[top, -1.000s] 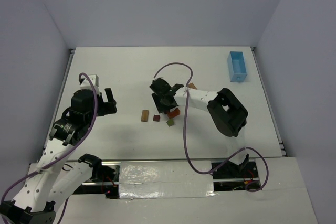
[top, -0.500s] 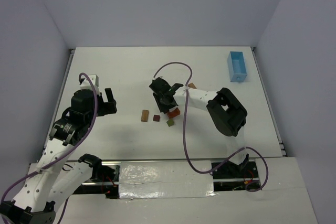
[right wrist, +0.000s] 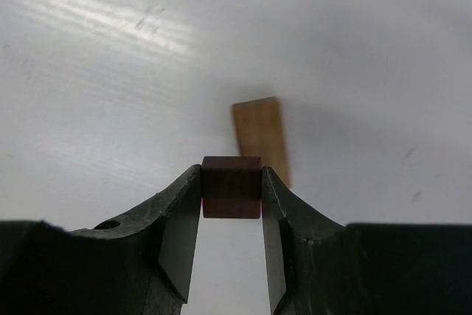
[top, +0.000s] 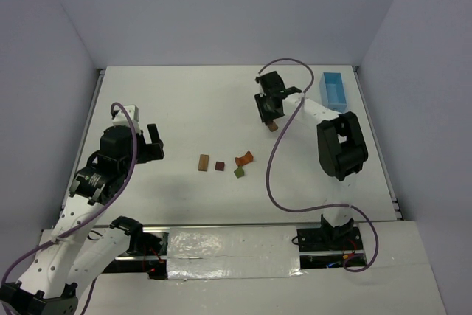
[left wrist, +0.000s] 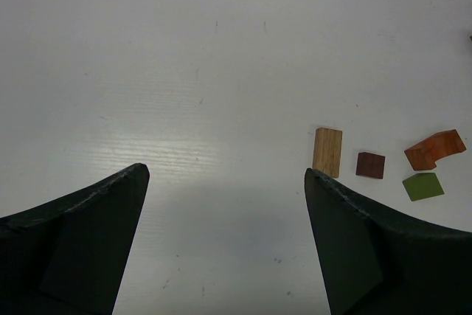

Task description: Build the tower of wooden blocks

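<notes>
The right gripper [top: 269,114] has left the group of blocks at the middle of the table. It has swung toward the far edge and the right side, and its elbow has shifted outward toward the right edge too. It now hangs over the single tan block [top: 273,127], which lies apart from the others.

Its jaws stood wider 1 second ago and have since closed on 1 small dark red block [right wrist: 231,187]. The wrist view shows the tan block just beyond it.

The orange arch block [top: 244,158], half hidden under the gripper before, now lies in plain view.
</notes>
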You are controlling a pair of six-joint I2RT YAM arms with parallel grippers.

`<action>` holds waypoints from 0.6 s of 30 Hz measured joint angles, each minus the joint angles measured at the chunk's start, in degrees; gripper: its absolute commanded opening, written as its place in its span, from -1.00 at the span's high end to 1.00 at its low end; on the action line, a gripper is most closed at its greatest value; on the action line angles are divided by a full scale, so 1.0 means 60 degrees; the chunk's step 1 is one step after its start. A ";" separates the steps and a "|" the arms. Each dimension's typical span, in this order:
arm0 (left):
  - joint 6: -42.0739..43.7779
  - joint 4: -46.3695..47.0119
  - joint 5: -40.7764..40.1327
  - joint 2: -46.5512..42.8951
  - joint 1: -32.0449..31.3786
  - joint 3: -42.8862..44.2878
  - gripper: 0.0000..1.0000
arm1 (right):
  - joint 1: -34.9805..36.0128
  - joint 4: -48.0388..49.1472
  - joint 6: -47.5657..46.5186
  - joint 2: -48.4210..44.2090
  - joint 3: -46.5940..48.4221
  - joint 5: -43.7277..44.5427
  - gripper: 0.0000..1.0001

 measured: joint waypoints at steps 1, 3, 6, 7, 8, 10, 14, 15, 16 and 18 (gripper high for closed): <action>0.0000 0.0000 0.0000 0.0000 0.0000 -0.0004 -0.99 | -0.0219 -0.0033 -0.0248 0.0036 0.0135 -0.0069 0.34; 0.0000 0.0000 0.0000 0.0000 0.0000 0.0000 -0.99 | -0.0528 -0.0026 -0.0474 0.0131 0.0441 -0.0149 0.33; 0.0000 0.0000 0.0011 0.0004 0.0000 -0.0004 -0.99 | -0.0747 -0.0029 -0.0841 0.0200 0.0667 -0.0397 0.31; 0.0000 0.0000 0.0026 0.0007 0.0000 0.0000 -0.99 | -0.0783 -0.0069 -0.0954 0.0229 0.0732 -0.0499 0.31; 0.0004 0.0000 0.0033 0.0011 0.0000 -0.0004 -0.99 | -0.0816 -0.0098 -0.1067 0.0277 0.0812 -0.0594 0.31; 0.0004 0.0000 0.0036 0.0036 0.0000 -0.0004 -0.99 | -0.0845 -0.0189 -0.1257 0.0415 0.1020 -0.0747 0.31; 0.0004 0.0000 0.0036 0.0084 0.0000 -0.0004 -0.99 | -0.0849 -0.0288 -0.1563 0.0710 0.1359 -0.0903 0.30; 0.0004 0.0000 0.0036 0.0084 0.0000 0.0000 -0.99 | -0.0849 -0.0299 -0.1606 0.0769 0.1384 -0.0914 0.29; 0.0004 0.0000 0.0036 0.0084 0.0000 -0.0004 -0.99 | -0.0849 -0.0321 -0.1639 0.0827 0.1399 -0.0914 0.28; 0.0004 0.0000 0.0036 0.0084 0.0000 -0.0004 -0.99 | -0.0852 -0.0372 -0.1679 0.0943 0.1402 -0.0914 0.27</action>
